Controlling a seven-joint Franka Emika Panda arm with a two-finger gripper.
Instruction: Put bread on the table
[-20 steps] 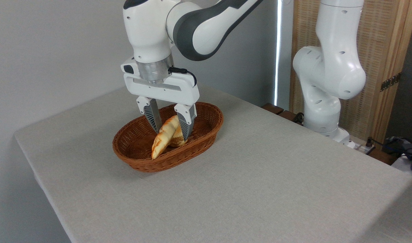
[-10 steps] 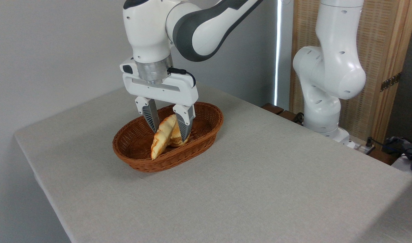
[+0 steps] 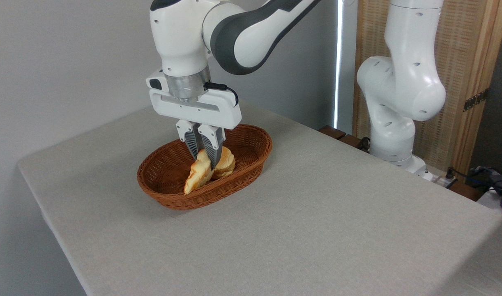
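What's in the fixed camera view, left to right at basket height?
Wicker basket's left rim → bread pinched by the gripper → round bun → bare table → robot base.

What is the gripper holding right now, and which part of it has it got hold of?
The gripper is pinching the long bread by its upper end, inside the basket.

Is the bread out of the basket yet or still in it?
Still in. The bread lies inside the basket, its lower tip near the front rim, with the gripper shut on its upper end beside the bun.
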